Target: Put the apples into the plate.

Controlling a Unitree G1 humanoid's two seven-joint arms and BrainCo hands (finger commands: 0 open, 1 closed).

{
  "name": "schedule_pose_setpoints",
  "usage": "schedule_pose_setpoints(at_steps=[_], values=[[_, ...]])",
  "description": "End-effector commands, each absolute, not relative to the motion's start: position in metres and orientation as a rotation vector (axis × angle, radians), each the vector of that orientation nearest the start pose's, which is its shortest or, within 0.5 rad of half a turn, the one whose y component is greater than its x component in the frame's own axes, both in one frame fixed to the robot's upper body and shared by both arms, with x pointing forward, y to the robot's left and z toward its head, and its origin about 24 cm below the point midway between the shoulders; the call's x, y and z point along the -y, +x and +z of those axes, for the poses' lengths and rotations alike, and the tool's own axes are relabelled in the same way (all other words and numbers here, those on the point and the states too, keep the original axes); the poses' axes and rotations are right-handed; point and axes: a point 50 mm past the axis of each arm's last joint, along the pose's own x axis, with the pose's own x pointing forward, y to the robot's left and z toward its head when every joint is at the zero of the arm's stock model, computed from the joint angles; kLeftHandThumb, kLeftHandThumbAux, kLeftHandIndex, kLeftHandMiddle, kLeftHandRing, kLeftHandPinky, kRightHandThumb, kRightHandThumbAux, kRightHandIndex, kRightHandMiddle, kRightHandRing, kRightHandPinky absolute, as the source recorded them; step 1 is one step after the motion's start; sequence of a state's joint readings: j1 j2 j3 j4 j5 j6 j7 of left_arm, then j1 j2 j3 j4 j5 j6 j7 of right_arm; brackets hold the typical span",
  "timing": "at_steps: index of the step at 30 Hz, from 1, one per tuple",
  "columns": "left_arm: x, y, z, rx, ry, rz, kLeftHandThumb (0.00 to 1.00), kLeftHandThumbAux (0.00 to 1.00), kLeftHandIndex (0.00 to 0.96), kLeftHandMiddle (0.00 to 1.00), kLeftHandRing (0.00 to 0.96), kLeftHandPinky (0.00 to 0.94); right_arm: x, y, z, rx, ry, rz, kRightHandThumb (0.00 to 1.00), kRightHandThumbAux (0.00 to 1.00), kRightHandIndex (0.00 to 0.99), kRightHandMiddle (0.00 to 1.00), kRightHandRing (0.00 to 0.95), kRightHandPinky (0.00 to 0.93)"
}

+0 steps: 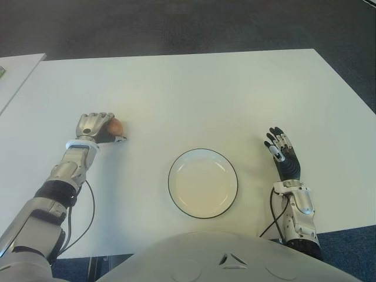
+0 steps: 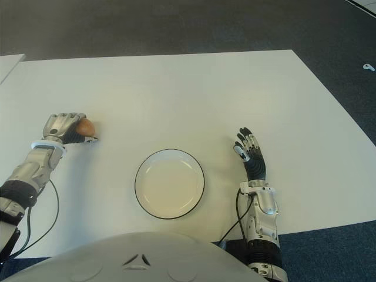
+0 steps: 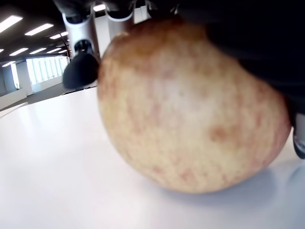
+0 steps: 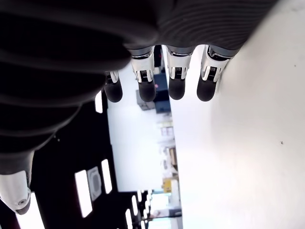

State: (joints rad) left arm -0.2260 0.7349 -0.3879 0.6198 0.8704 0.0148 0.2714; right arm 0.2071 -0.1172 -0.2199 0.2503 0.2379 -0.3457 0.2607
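Over on the robot's left, the left hand (image 1: 94, 127) has its fingers curled around a reddish-brown apple (image 1: 115, 126), which sits on the white surface (image 1: 194, 94); the left wrist view shows the fruit's underside touching it. The white plate with a dark rim (image 1: 202, 183) lies in front of the robot's body, well apart from the apple and to its right, with nothing in it. The right hand (image 1: 283, 154) shows to the right of the plate, fingers stretched out and holding nothing.
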Motion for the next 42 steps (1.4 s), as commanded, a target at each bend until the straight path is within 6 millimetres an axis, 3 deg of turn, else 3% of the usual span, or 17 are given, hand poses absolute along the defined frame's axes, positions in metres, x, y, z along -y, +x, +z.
schedule_pose_setpoints(at_steps=[1, 13, 21, 23, 36, 42], values=[[-0.291, 0.236, -0.028, -0.369, 1.695, -0.258, 0.853, 0.667, 0.404, 0.526, 0.804, 0.794, 0.230, 0.178, -0.033, -0.142, 0.113, -0.107, 0.126, 0.545, 0.064, 0.035, 0.001, 0.010], [-0.283, 0.239, -0.011, -0.303, 1.635, -0.180, 0.853, 0.668, 0.401, 0.529, 0.818, 0.802, 0.229, 0.180, -0.033, -0.132, 0.126, -0.101, 0.139, 0.538, 0.073, 0.049, 0.012, 0.023], [-0.279, 0.255, 0.038, -0.208, 1.540, -0.070, 0.849, 0.667, 0.405, 0.527, 0.792, 0.773, 0.229, 0.180, -0.034, -0.130, 0.121, -0.101, 0.141, 0.539, 0.075, 0.056, 0.015, 0.014], [-0.272, 0.256, 0.056, -0.143, 1.507, -0.050, 0.848, 0.666, 0.412, 0.530, 0.775, 0.758, 0.229, 0.180, -0.035, -0.131, 0.121, -0.102, 0.138, 0.542, 0.074, 0.051, 0.010, 0.007], [-0.232, 0.255, 0.102, 0.188, 1.518, 0.002, 0.843, 0.664, 0.430, 0.526, 0.734, 0.727, 0.225, 0.179, -0.035, -0.136, 0.121, -0.083, 0.141, 0.529, 0.073, 0.050, 0.009, 0.017], [-0.204, 0.245, 0.126, 0.380, 1.584, -0.041, 0.845, 0.662, 0.436, 0.529, 0.792, 0.806, 0.223, 0.178, -0.036, -0.137, 0.132, -0.083, 0.144, 0.538, 0.068, 0.044, 0.008, 0.021]])
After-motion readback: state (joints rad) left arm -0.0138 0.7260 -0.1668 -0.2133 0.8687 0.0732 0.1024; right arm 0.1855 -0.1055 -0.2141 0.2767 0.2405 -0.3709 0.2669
